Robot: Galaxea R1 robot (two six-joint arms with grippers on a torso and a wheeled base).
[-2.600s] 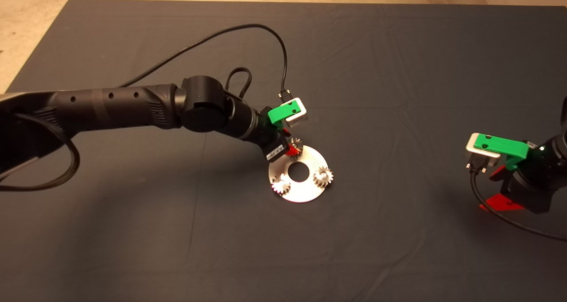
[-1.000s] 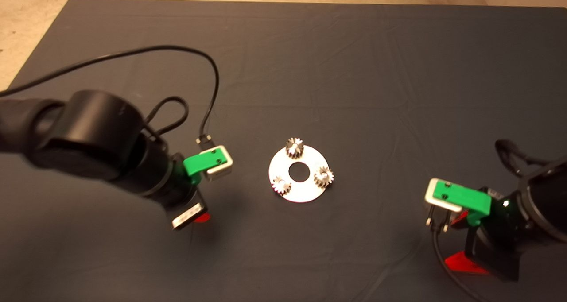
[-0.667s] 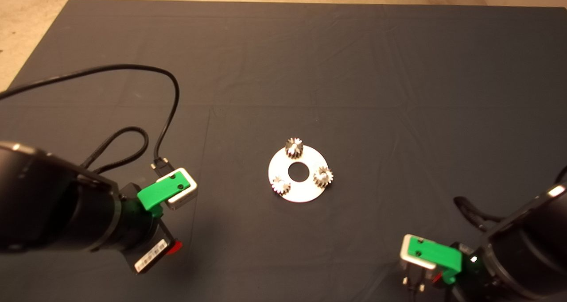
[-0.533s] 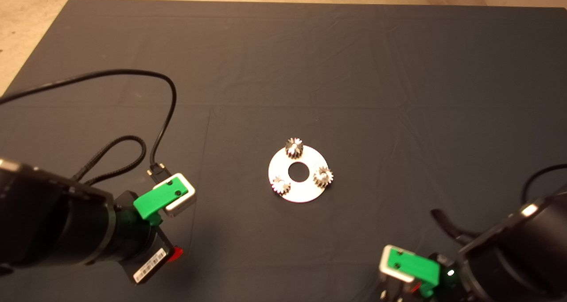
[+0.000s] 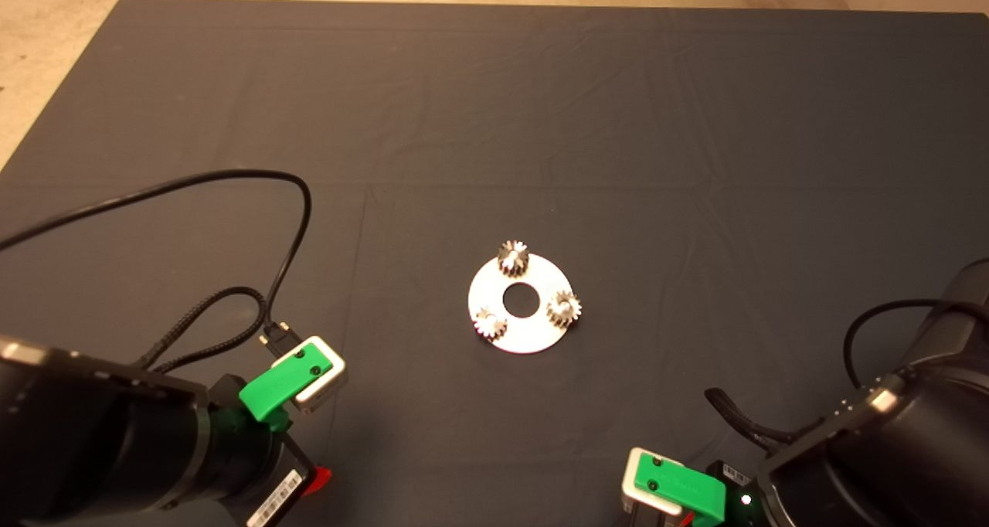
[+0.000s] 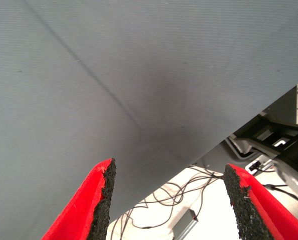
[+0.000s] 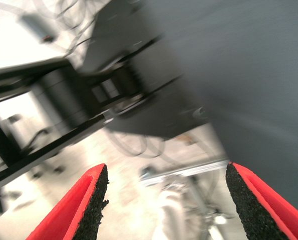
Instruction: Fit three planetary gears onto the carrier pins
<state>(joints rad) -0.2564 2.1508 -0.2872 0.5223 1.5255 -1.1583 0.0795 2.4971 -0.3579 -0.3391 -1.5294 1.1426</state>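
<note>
Head view, both arms drawn back to the near corners. At the middle of the dark mat we see the flat silver disc with its central hole. Three planetary gears sit on it, evenly spaced around the hole: one at the far edge, one at the near left and one at the right. Each gear stands where a carrier pin would rise; the carrier pins themselves are covered by the gears, and we cannot make them out separately. We cannot tell from here how fully each gear is seated.

The left end effector lies at the lower left corner of the head view, well apart from the disc, with a black cable looping over the mat behind it. In the left wrist view its two red fingers are spread wide with nothing between them; beyond them we see bare mat, its edge, and floor with loose wires.

The right end effector lies at the lower right edge, also well apart from the disc. In the right wrist view its fingers likewise stand apart and empty, with the mat edge and a blurred dark frame beyond.
</note>
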